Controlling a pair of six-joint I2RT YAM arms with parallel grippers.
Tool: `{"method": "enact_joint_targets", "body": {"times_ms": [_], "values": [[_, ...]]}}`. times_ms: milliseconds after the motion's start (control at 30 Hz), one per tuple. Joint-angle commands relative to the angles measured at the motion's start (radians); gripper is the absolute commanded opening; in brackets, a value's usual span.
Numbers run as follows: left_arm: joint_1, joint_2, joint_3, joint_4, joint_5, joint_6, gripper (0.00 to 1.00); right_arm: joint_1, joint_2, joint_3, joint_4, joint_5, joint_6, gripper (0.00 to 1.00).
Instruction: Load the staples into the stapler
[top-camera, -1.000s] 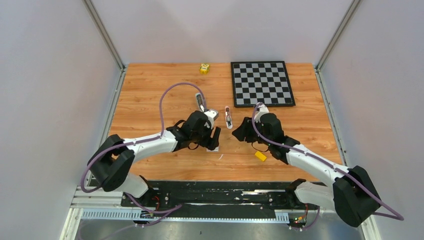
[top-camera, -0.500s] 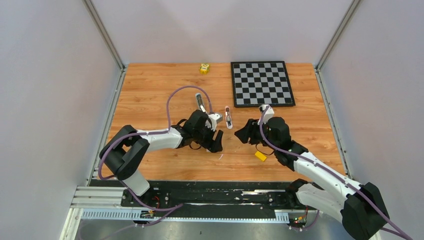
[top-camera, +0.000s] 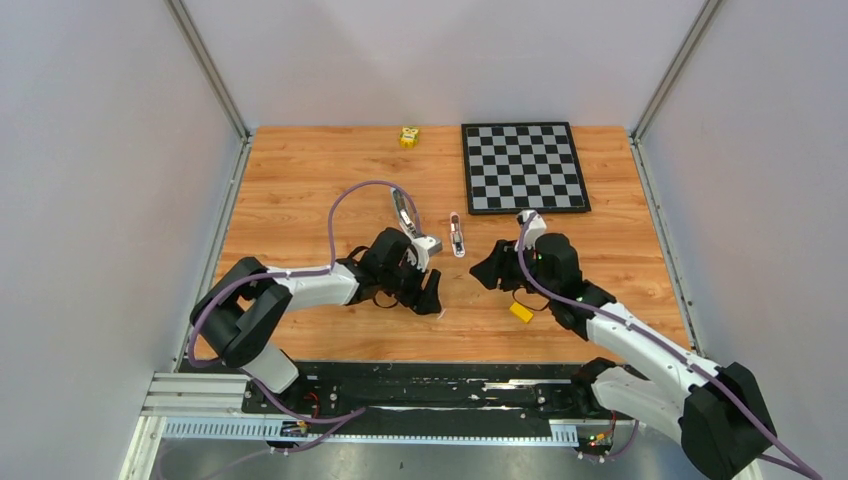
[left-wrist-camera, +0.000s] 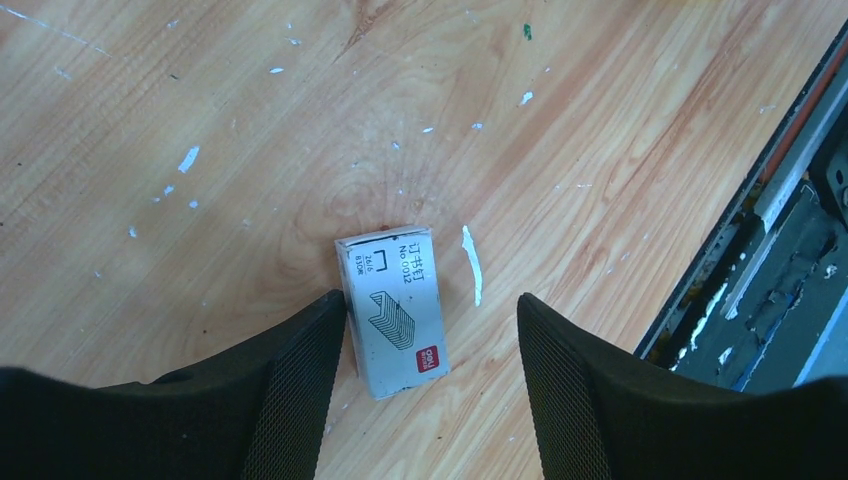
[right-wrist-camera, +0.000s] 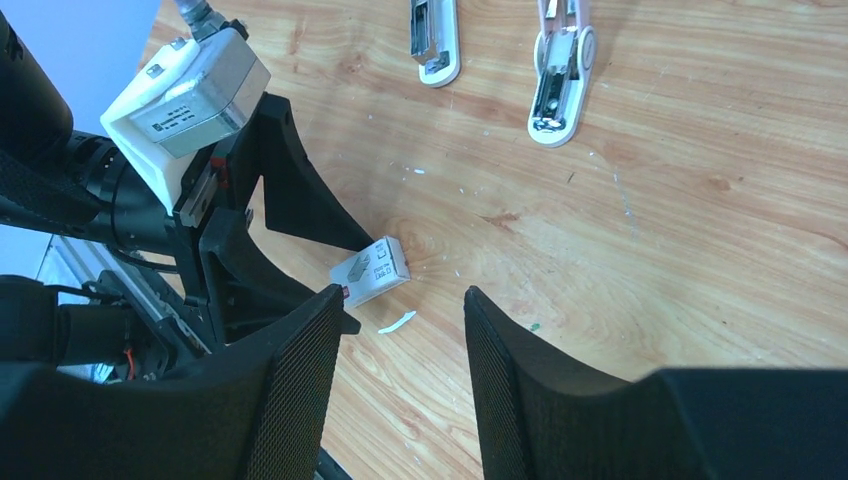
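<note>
The stapler (top-camera: 457, 236) is pink and white and lies mid-table; it also shows in the right wrist view (right-wrist-camera: 555, 75). A white oblong staple box (left-wrist-camera: 392, 310) lies flat on the wood, also in the right wrist view (right-wrist-camera: 372, 272). No bare silvery staple block shows. My left gripper (left-wrist-camera: 430, 345) is open and low over the box. The box sits between the fingers against the left finger (left-wrist-camera: 300, 380). In the top view the left gripper (top-camera: 428, 290) hides the box. My right gripper (right-wrist-camera: 405, 320) is open and empty, right of the box, seen from above (top-camera: 485, 268).
A second long white-and-metal piece (top-camera: 402, 208) lies left of the stapler. A yellow block (top-camera: 521, 312) lies under the right arm. A chessboard (top-camera: 524, 166) is at the back right, a small yellow toy (top-camera: 408, 136) at the back. A white scrap (left-wrist-camera: 472, 265) lies beside the box.
My left gripper has moved toward the near edge and now straddles the box. My right gripper pulled back slightly to the right and is still moving.
</note>
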Motion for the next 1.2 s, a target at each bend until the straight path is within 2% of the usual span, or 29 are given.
{"method": "enact_joint_targets", "body": {"times_ms": [0, 200, 467, 667, 1067, 1167], "values": [[-0.02, -0.049, -0.018, 0.012, -0.056, 0.017, 0.68, -0.024, 0.035, -0.001, 0.037, -0.088, -0.012, 0.51], [-0.07, -0.084, -0.007, -0.026, -0.281, 0.037, 0.7, -0.077, 0.195, 0.06, 0.099, -0.303, -0.036, 0.45], [-0.132, -0.083, -0.013, -0.037, -0.382, 0.032, 0.72, -0.098, 0.458, 0.209, 0.11, -0.56, -0.072, 0.43], [-0.159, -0.066, -0.036, -0.009, -0.42, 0.024, 0.67, -0.094, 0.576, 0.253, 0.13, -0.573, -0.063, 0.36], [-0.18, -0.03, -0.068, 0.058, -0.423, 0.044, 0.65, -0.038, 0.744, 0.281, 0.178, -0.607, -0.056, 0.35], [-0.185, -0.02, -0.071, 0.055, -0.452, 0.048, 0.62, -0.032, 0.777, 0.295, 0.177, -0.616, -0.057, 0.34]]}}
